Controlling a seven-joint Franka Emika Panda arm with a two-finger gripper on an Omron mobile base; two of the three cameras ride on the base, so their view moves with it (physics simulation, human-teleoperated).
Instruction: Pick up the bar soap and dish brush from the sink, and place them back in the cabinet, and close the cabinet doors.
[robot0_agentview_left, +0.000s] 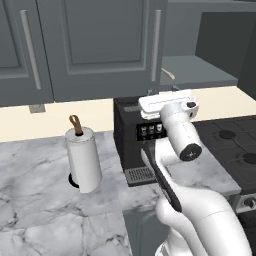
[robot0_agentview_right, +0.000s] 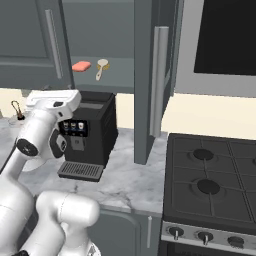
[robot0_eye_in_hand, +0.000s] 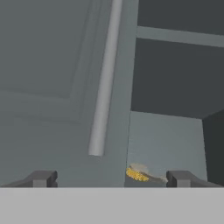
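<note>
Hand view first: the gripper (robot0_eye_in_hand: 111, 178) has its two dark tips spread wide with nothing between them, looking straight at a cabinet door (robot0_eye_in_hand: 57, 78) with its long silver handle (robot0_eye_in_hand: 105, 83) running up the frame. Beyond the door's edge the cabinet (robot0_eye_in_hand: 175, 78) lies open, and low on its grey shelf sits the dish brush (robot0_eye_in_hand: 140, 173), bristle head just past that edge.

Over to the right base view, and both items are already on the shelf: the bar soap (robot0_agentview_right: 81, 66), coral and flat, with the brush just beside it, cream head up and pale handle slanting down toward the front. So, judging by that, the placing looks done and the doors are what remains.

Now the relation that counts. A second door (robot0_agentview_right: 150, 80) stands swung out over the counter, its face edge-on to the camera (the handle faces the stove side). The door in front of the hand is close, its handle's long axis running along the door's height, slightly tilted in the hand's own picture. The open jaws sit low, near the handle's bottom end and a little to one side, so a push on the panel looks the likelier move.

The coffee machine (robot0_agentview_right: 92, 132) stands directly below.
</note>
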